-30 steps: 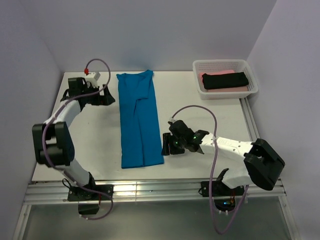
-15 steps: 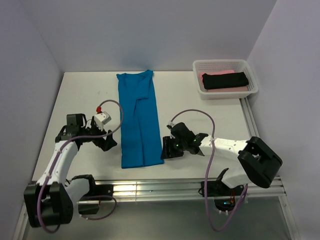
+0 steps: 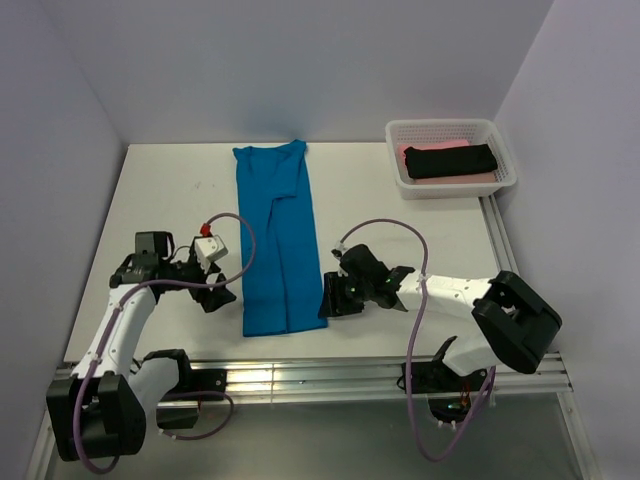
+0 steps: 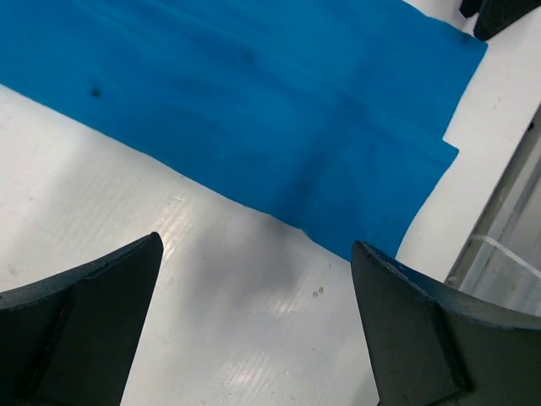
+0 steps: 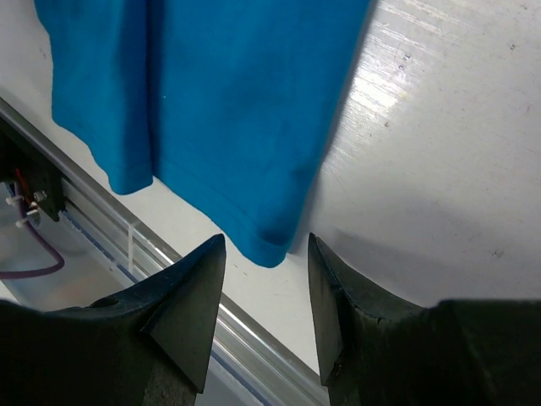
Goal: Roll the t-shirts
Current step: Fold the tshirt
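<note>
A bright blue t-shirt (image 3: 278, 235), folded into a long narrow strip, lies flat down the middle of the table. My left gripper (image 3: 222, 290) sits low beside the strip's near left corner. It is wide open over bare table (image 4: 258, 247), with the blue t-shirt (image 4: 279, 110) just beyond its fingertips. My right gripper (image 3: 330, 300) is at the near right corner. Its jaws are open with a narrower gap, and that corner of the blue t-shirt (image 5: 266, 241) lies between the tips, ungripped. A black t-shirt (image 3: 450, 160) and a pink t-shirt (image 3: 482, 178) lie in the basket.
The white mesh basket (image 3: 445, 124) stands at the back right corner. An aluminium rail (image 3: 300, 375) runs along the table's near edge, close under my right gripper's fingers (image 5: 182, 313). White walls enclose the left, back and right sides.
My left arm has swung from the far left of the table down to the shirt's near left corner. My right gripper has edged toward the near right corner and narrowed its jaws.
</note>
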Controlling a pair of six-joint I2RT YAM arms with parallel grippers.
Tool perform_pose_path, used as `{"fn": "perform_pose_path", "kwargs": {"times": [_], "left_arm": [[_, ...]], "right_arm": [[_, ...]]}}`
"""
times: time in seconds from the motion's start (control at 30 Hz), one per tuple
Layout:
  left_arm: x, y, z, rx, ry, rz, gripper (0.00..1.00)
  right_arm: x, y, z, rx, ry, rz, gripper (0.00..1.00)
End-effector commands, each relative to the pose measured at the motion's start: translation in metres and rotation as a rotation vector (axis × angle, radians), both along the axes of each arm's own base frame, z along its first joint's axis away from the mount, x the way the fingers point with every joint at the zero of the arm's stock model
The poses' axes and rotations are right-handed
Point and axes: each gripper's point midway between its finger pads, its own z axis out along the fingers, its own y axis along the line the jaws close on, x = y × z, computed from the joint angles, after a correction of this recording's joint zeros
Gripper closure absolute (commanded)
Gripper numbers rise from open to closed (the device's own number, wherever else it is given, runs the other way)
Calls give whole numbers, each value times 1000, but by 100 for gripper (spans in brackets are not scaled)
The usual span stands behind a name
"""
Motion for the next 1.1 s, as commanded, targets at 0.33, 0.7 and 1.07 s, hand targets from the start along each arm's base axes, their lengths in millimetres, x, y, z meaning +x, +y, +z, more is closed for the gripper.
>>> {"fn": "perform_pose_path", "kwargs": {"times": [0.33,0.7,1.07], "left_arm": [[7,-7,-1,0,23,-18,8],[10,1,10,-18,-29,39,2],[31,5,60,-80,-80,24,0]], "right_arm": [[5,2,1,-5,-26,-4,49],[3,1,4,20,-33,-19,49],[4,1,10,28,-53,-10,48]]}}
